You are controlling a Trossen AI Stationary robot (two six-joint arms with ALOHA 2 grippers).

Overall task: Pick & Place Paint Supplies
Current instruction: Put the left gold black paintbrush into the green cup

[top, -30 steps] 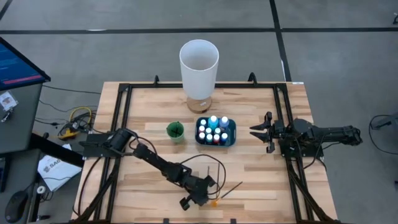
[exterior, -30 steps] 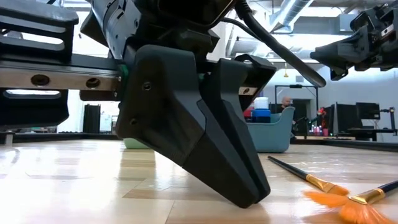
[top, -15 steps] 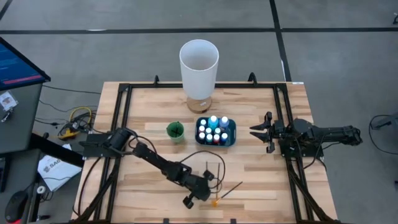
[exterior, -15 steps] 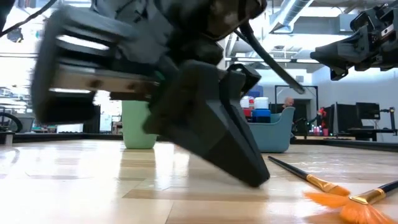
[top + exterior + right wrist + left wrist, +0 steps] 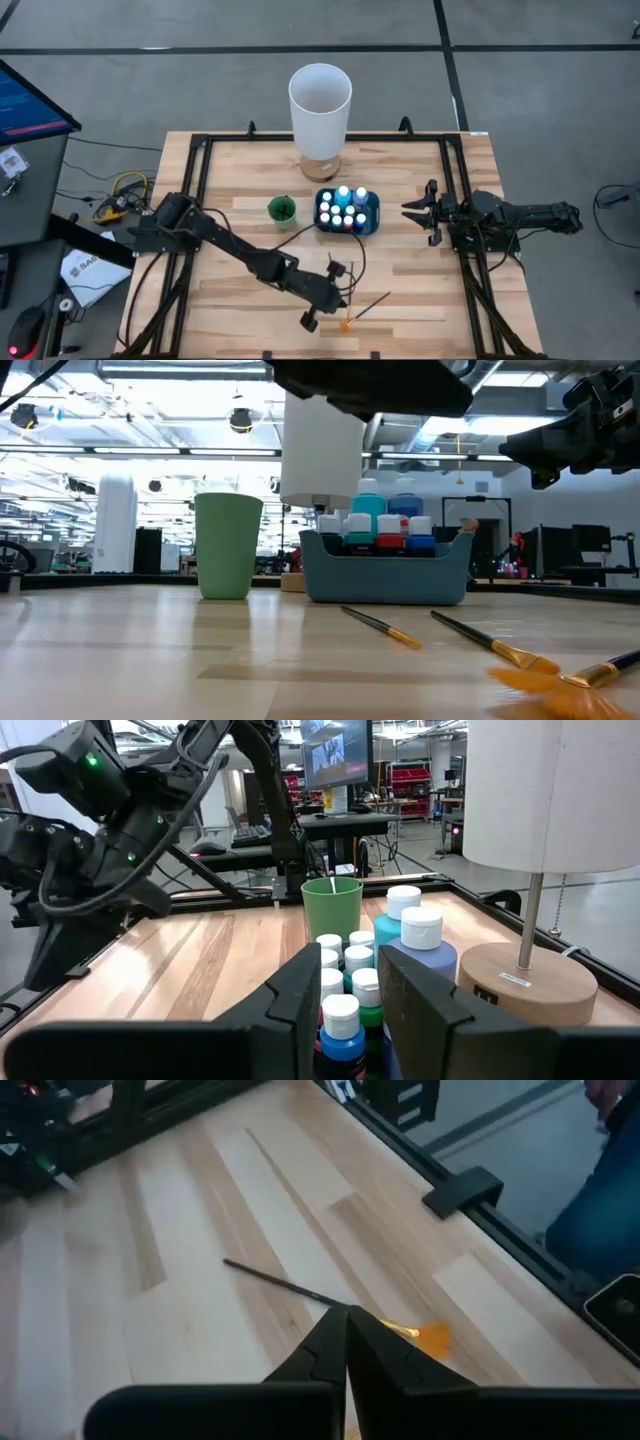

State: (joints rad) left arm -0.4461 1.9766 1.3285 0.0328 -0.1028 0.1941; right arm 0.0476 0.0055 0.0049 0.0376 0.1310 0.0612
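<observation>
Bottles (image 5: pixel 346 209) with pale caps are standing packed in a blue tray (image 5: pixel 372 216) at the centre of the high view, just right of a green cup (image 5: pixel 282 210) and just below a white cylinder (image 5: pixel 320 105) on a wooden base. In the low view the tray (image 5: pixel 385 573) is sitting right of centre with the caps (image 5: pixel 390 525) showing above its rim, and the cup (image 5: pixel 228 546) is standing to its left.

Brushes are lying on the table (image 5: pixel 420 260) in the lower centre of the high view: an orange-tipped brush (image 5: pixel 366 308) is lying diagonally, and a thin dark brush (image 5: pixel 334 276) appears to be lying just above and left of it, though it is hard to make out there. The low view is showing three brushes at lower right: a short one (image 5: pixel 380 627), a longer one (image 5: pixel 492 644) and an orange fan tip (image 5: pixel 545 682).

The left gripper (image 5: pixel 312 319) is hanging at the lower centre of the high view, beside the orange tip, with its fingers (image 5: pixel 325 1350) pressed together and holding nothing; in its wrist view the orange-tipped brush (image 5: pixel 300 1289) is lying on the wood just beyond them.

The right gripper (image 5: pixel 409 212) is waiting at the centre right, near the tray, its fingers drawn in around nothing.
</observation>
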